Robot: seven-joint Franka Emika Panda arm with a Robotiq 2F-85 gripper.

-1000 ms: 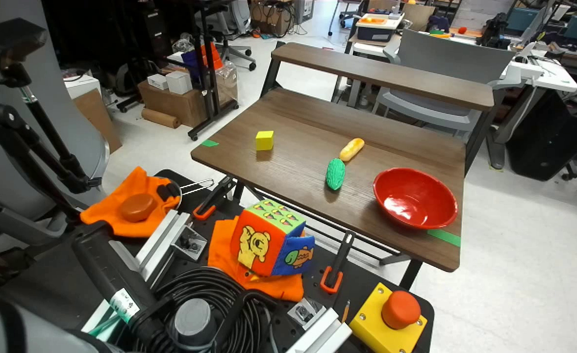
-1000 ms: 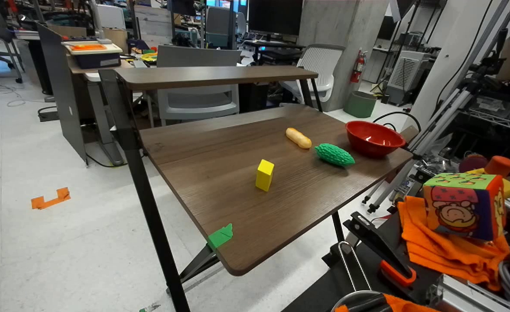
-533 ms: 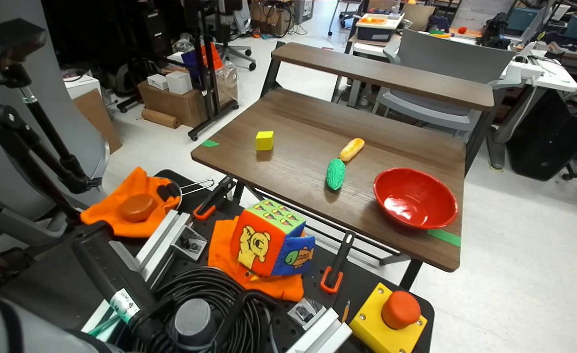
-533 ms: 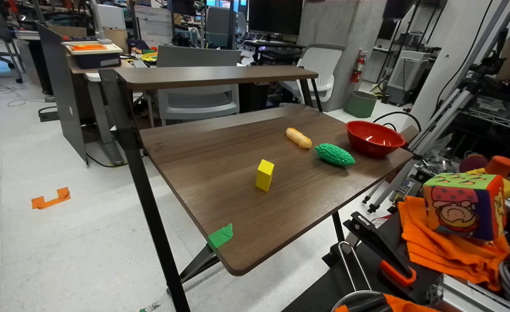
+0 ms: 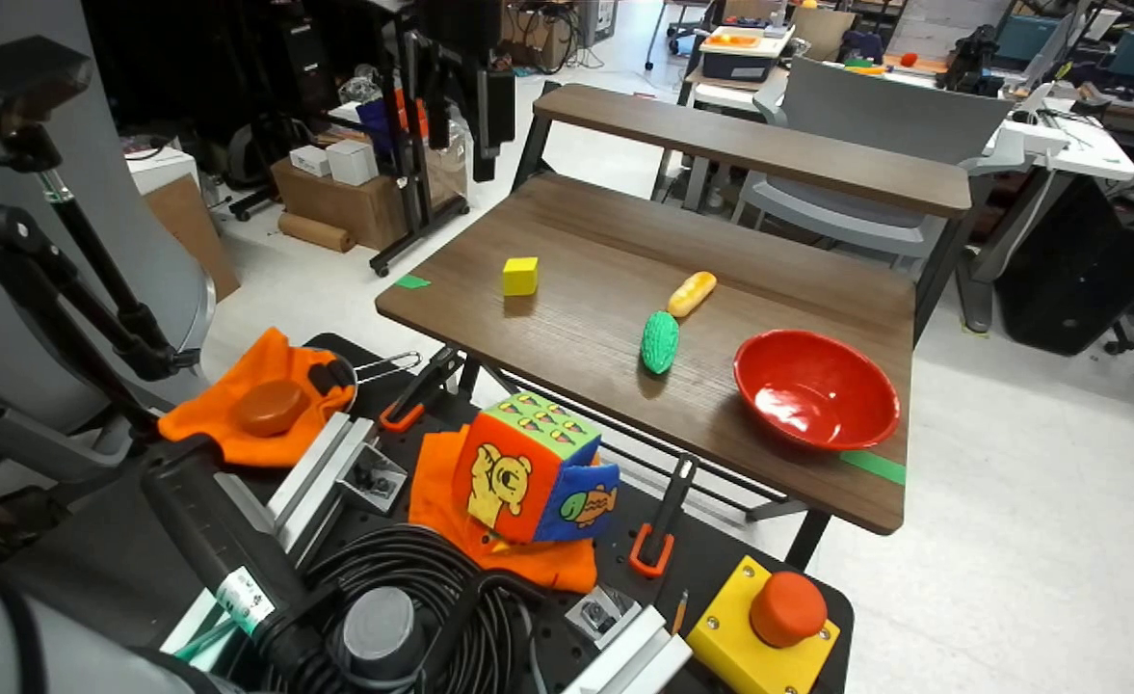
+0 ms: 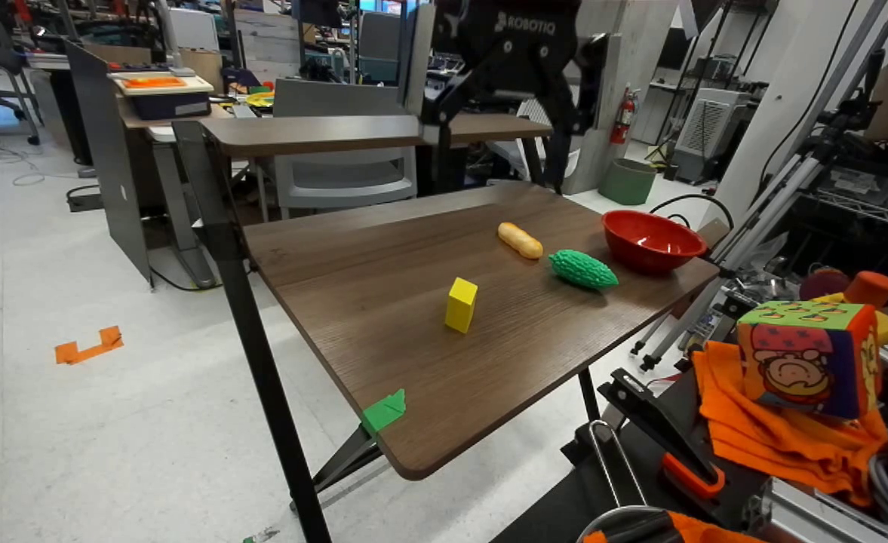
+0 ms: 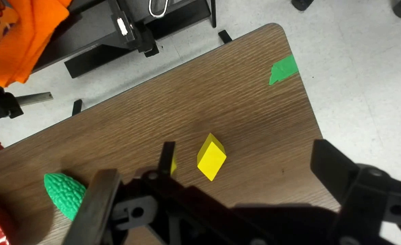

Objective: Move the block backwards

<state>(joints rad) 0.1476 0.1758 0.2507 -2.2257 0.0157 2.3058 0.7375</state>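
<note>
1. So, the yellow block [image 7: 212, 160] sits on the worktop [image 7: 152, 112], near some green tape [image 7: 283, 69], with flat sides and sharp corners.
2. The gripper [image 7: 244, 156] is up in the air, its black fingers [image 7: 331, 166] spread wide apart.
3. The worktop is brown with wood lines.
4. The green thing [image 6: 583, 269] is bumpy and pointy, just beside the long, rounded yellow-orange piece [image 6: 520, 240].
5. The red bowl [image 5: 817, 386] is round and shiny.
6. In an exterior view, pale letters [image 6: 526, 24] on the gripper say ROBOTIQ.
</note>
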